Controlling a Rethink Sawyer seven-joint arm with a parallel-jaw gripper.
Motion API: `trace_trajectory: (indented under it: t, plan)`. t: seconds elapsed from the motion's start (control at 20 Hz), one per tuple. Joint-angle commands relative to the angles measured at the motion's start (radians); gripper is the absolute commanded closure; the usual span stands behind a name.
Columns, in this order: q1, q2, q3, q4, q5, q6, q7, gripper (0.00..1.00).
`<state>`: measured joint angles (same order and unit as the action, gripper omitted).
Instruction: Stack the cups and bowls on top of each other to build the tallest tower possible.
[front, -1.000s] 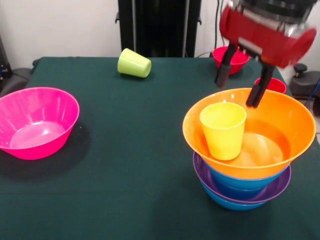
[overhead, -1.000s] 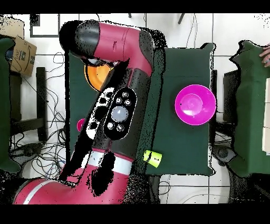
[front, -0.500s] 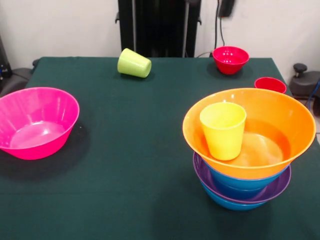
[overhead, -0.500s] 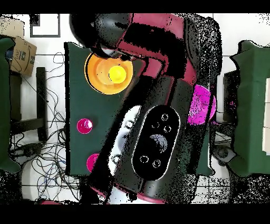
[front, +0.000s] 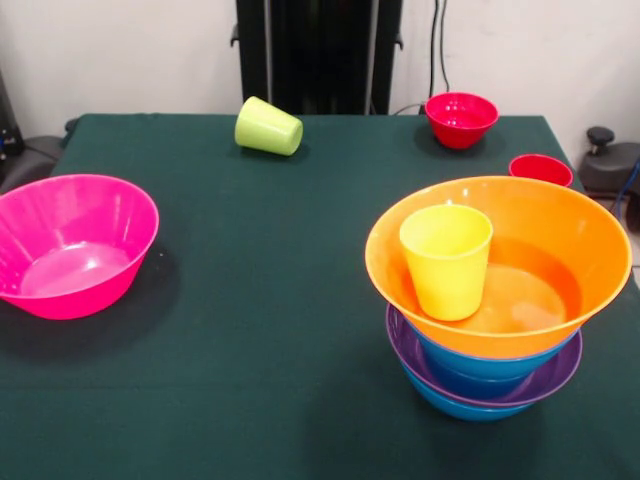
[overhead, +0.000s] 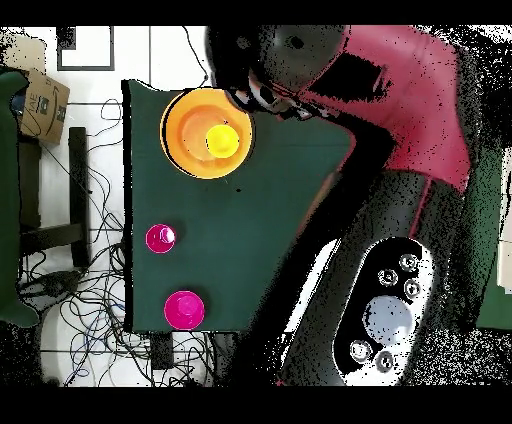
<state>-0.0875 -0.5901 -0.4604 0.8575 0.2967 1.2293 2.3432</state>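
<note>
1. Front view: the tower (front: 497, 300) stands near the table's (front: 270, 300) front right corner. At the bottom sit a blue bowl (front: 455, 405), a purple bowl (front: 545, 380) and a second blue bowl (front: 470, 365), nested one in another.
2. On top of those rests the wide orange bowl (front: 560, 250), and the yellow cup (front: 446, 260) stands upright inside it, towards its left wall. That is as far as the building seems to have gone.
3. Left to add, as I judge it: the large pink bowl (front: 70, 243) sits upright at the left edge, well apart from the tower.
4. The lime green cup (front: 267, 126) lies on its side near the back edge, its mouth turned left.
5. The small red bowl (front: 461, 118) sits upright near the back right corner; the red cup (front: 541, 168) is at the right edge, just behind the orange bowl's rim, only its top showing.
6. Overhead view: the orange bowl and yellow cup show in one table corner, with the two red pieces along the same edge. The arm (overhead: 400, 150) sweeps across the rest of the table and hides the pink bowl and green cup.
7. The gripper shows clearly in neither view, so I cannot tell whether it is spread or closed, but it is holding nothing.
</note>
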Motion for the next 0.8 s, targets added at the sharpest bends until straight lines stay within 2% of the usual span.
trace_trajectory:
  t: [0.05, 0.2, 0.55, 0.8]
  plan:
    - [-0.014, 0.051, 0.182, 0.189, -0.170, -0.084, -0.425, 0.00]
    - [-0.023, 0.063, 0.200, 0.209, -0.194, -0.154, -0.422, 0.00]
    - [-0.045, 0.083, 0.239, 0.228, -0.212, -0.234, -0.399, 0.00]
    - [-0.062, 0.060, 0.267, 0.291, -0.224, -0.287, -0.401, 0.00]
